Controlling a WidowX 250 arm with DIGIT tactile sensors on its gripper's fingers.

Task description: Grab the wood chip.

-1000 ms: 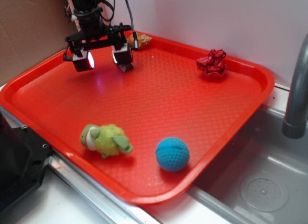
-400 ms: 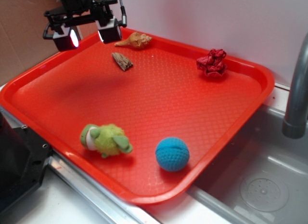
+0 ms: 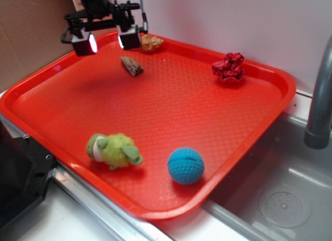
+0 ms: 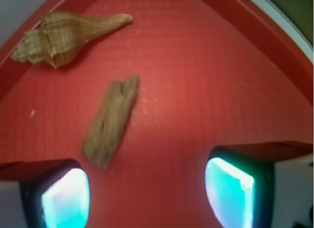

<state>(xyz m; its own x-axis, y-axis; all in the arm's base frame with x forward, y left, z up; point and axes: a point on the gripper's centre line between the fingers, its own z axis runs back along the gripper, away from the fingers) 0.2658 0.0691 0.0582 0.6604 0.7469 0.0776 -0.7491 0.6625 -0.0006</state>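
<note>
1. since the frame a moment earlier, the gripper (image 3: 107,42) has shifted right and a little lower above the tray's far left corner, so one finger now partly covers the seashell (image 3: 153,42); the wood chip (image 3: 132,66) has not moved.
2. gripper fingers are spread wide apart, holding nothing, their pads (image 4: 65,201) glowing pale in the wrist view.
3. the wood chip (image 4: 111,121) is a flat, rough, brown-grey sliver with streaky grain, lying free on the tray just in front of the fingers.
4. the red tray (image 3: 249,132) is plastic with a fine pebbled surface and raised rim.
5. also in the tray: the ribbed tan seashell (image 4: 64,30) with pointed tip, a crumpled red object (image 3: 229,68), a dimpled blue ball (image 3: 185,166), a fuzzy green plush toy (image 3: 113,150).
</note>
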